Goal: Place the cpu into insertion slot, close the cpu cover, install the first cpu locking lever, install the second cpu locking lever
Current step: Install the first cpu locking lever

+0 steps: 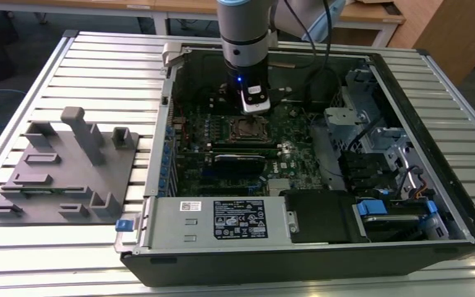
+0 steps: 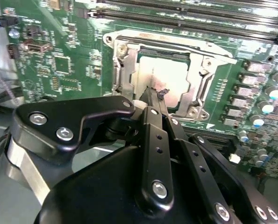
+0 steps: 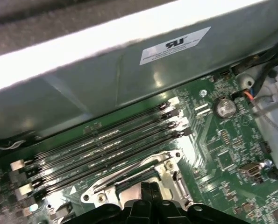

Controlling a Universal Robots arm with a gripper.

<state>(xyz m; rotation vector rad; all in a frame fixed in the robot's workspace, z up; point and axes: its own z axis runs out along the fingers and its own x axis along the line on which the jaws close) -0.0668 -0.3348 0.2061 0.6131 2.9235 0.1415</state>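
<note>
Gripper tips pinched together over the seated cpu, cover down

Nearest in the second wrist view, the gripper [image 2: 156, 99] has its fingers drawn together to a narrow point, clasping nothing, a shape suited to pressing or hooking. The tips rest at the edge of the cpu [image 2: 169, 77], which lies flat inside the insertion slot [image 2: 121, 70]. The cpu cover [image 2: 213, 51] lies closed around it as a frame. Beyond, in the first wrist view, the long black memory slots [image 3: 106, 149] run alongside the grey case wall [image 3: 82, 88].
</note>
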